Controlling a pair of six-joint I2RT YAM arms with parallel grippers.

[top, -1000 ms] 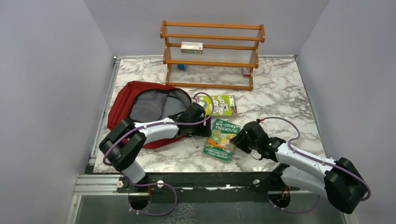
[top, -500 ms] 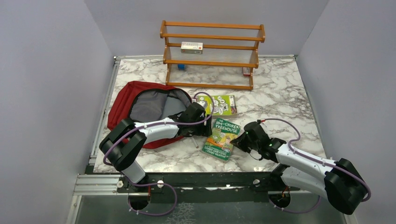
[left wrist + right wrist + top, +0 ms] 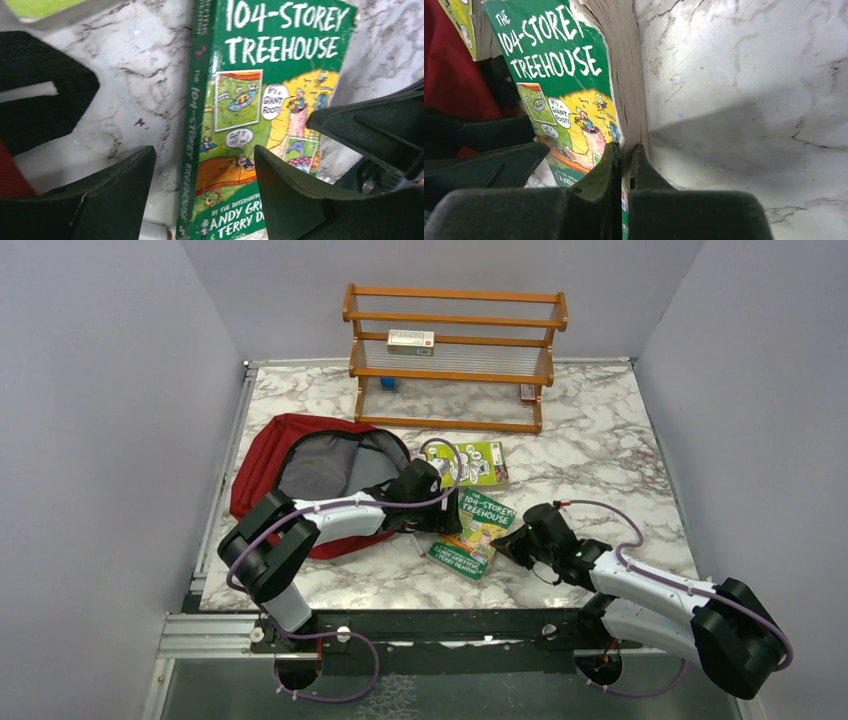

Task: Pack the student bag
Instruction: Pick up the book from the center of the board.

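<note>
The student bag (image 3: pixel 262 458) lies open at the left of the table, dark red with grey lining showing. A green "104-Storey Treehouse" book (image 3: pixel 468 531) lies just right of it. My right gripper (image 3: pixel 626 150) is shut on that book's (image 3: pixel 559 65) page-edge side, both fingers together against the pages. In the top view my right gripper (image 3: pixel 511 540) sits at the book's right edge. My left gripper (image 3: pixel 202 155) is open, with its jaws straddling the spine side of the book (image 3: pixel 250 100) without pinching it. From above, my left gripper (image 3: pixel 449 510) is at the book's left edge.
A second, lighter green book (image 3: pixel 476 462) lies behind the first, next to the bag's mouth. A wooden shelf rack (image 3: pixel 455 355) stands at the back with a white box (image 3: pixel 411 340) on it. A small white stick (image 3: pixel 419 546) lies near the bag's front.
My right gripper has shut on the book's edge and moved it left, turning it toward my left gripper. My left arm has barely moved and stays open.
</note>
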